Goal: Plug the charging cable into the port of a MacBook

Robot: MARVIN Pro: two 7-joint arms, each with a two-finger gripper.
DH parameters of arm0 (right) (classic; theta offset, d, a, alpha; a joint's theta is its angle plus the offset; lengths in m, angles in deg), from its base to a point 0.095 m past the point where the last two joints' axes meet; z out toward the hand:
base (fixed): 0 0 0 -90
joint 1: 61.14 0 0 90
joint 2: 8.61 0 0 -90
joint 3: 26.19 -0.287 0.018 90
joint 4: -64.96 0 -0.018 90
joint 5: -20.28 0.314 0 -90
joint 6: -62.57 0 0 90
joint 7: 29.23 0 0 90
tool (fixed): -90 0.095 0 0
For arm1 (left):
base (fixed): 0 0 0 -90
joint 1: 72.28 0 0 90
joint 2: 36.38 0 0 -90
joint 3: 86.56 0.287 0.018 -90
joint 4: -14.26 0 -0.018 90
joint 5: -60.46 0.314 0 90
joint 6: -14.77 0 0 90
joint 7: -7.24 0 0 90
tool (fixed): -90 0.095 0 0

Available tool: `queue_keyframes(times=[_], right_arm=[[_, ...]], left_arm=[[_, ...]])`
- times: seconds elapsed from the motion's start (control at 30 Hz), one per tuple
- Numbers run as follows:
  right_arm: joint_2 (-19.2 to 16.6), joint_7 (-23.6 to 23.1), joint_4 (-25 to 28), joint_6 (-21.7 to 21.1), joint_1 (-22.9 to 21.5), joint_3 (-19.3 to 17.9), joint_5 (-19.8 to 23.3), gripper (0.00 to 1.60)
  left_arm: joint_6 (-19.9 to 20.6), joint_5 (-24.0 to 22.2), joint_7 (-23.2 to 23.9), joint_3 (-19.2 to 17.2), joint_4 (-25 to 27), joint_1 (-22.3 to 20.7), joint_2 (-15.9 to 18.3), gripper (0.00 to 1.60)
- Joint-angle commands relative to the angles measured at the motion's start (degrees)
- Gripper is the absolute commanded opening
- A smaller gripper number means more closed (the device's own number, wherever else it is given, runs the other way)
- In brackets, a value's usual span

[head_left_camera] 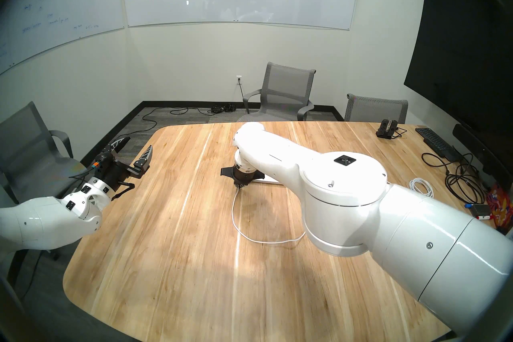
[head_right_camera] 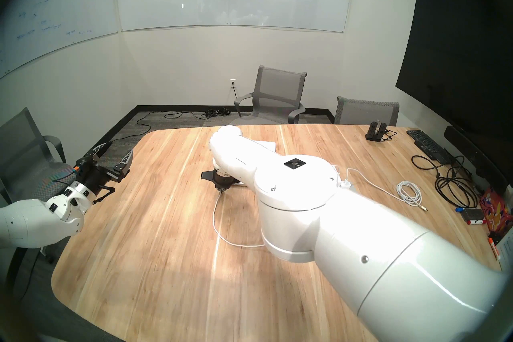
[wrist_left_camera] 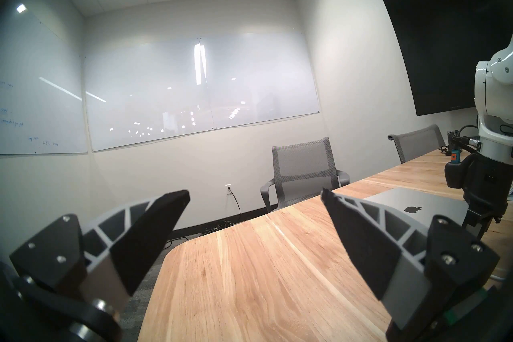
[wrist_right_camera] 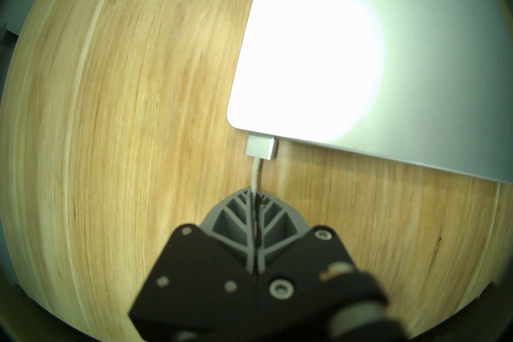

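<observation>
In the right wrist view the silver MacBook point(wrist_right_camera: 361, 55) lies closed, its black apple logo at the top. The charging cable's flat silver connector point(wrist_right_camera: 259, 148) sits against the laptop's side edge near the corner and hides the port. My right gripper point(wrist_right_camera: 255, 195) is shut on the charging cable point(wrist_right_camera: 255, 175) just behind the connector. From the head, the right gripper point(head_left_camera: 240, 186) points down at the table and the white cord point(head_left_camera: 236, 222) loops back under the arm. My left gripper point(head_left_camera: 138, 143) hangs open and empty over the table's left edge, far from the MacBook point(wrist_left_camera: 416, 205).
A bundled white cord point(head_right_camera: 409, 191) lies at the right, beyond a small white charger point(head_right_camera: 345, 183). Black cables point(head_left_camera: 460, 177), a black keyboard point(head_left_camera: 435, 143) and a dark monitor fill the far right. Grey chairs point(head_left_camera: 283, 94) stand behind and left of the wooden table point(head_left_camera: 180, 249).
</observation>
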Motion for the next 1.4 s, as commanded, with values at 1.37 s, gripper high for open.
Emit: queue_keyframes(times=[1.37], right_arm=[[-0.22,-3.46,-0.18,2.67,-1.39,0.45,-2.52,0.00]], left_arm=[[-0.39,0.05,-0.05,-0.75,0.12,-0.88,0.07,1.60]])
